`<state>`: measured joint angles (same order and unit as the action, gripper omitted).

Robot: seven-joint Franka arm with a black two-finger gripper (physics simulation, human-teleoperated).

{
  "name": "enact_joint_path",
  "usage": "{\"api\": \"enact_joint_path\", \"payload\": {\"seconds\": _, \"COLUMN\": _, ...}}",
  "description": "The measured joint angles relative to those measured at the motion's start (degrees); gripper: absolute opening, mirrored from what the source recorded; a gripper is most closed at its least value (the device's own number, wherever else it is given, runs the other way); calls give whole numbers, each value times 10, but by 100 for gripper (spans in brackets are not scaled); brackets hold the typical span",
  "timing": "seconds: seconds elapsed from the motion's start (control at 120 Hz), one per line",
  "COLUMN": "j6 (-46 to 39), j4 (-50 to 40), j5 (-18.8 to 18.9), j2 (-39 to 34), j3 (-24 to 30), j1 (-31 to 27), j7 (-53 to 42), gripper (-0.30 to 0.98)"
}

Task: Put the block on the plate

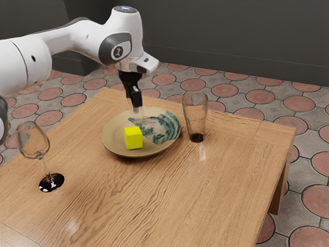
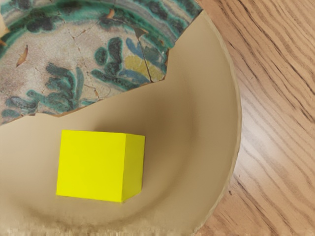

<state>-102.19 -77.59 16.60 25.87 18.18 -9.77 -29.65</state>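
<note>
Soft, fairly even light fills the exterior view, while the wall [image 1: 231,36] behind stays dim. The counter [image 1: 175,206] carries 2 pale patches of glare, 1 of them beside the tumbler [image 1: 195,116]; small highlights glint on the stemmed glass's base [image 1: 52,182]. A soft shadow lies under the plate [image 1: 109,143]. The wrist view is bright, with whitish sheen on the wood and faint shading beside the block [image 2: 91,166].
</note>
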Motion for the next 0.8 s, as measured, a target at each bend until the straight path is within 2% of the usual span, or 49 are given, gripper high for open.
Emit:
{"api": "enact_joint_path", "payload": {"seconds": 0.25, "j6": 51, "j4": -8, "j5": -24, "j2": -65, "j3": -10, "j1": 10, "j7": 51, "gripper": 69}}
{"api": "enact_joint_path", "payload": {"seconds": 0.4, "j6": 93, "j4": -7, "j5": -51, "j2": -106, "j3": -43, "j1": 11, "j7": 105, "gripper": 69}}
{"api": "enact_joint_path", "payload": {"seconds": 0.542, "j6": 129, "j4": -16, "j5": -80, "j2": -152, "j3": -99, "j1": 21, "j7": 152, "gripper": 69}}
{"api": "enact_joint_path", "payload": {"seconds": 0.8, "j6": 145, "j4": -46, "j5": -98, "j2": -199, "j3": -116, "j1": 22, "j7": 214, "gripper": 69}}
